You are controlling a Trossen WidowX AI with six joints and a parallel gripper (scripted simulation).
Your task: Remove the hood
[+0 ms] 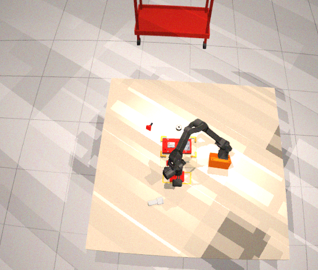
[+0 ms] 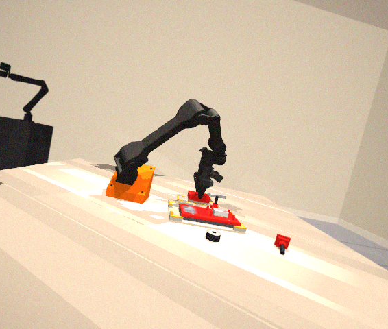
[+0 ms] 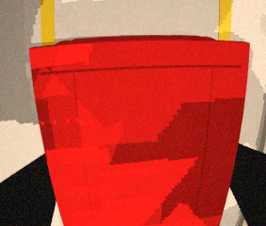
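My gripper (image 2: 200,194) stands fairly wide, clamped on the red hood (image 3: 139,151), which sits low over the yellow-outlined area (image 1: 190,176) just beside the toy car (image 2: 206,214). From the wrist, the hood's long axis runs away from me, wider end far. Only the side view shows the hood near the table (image 2: 81,255); whether it touches, I cannot tell.

Red hood (image 3: 139,151) — yellow-outlined area (image 3: 48,7); orange base (image 1: 213,166)
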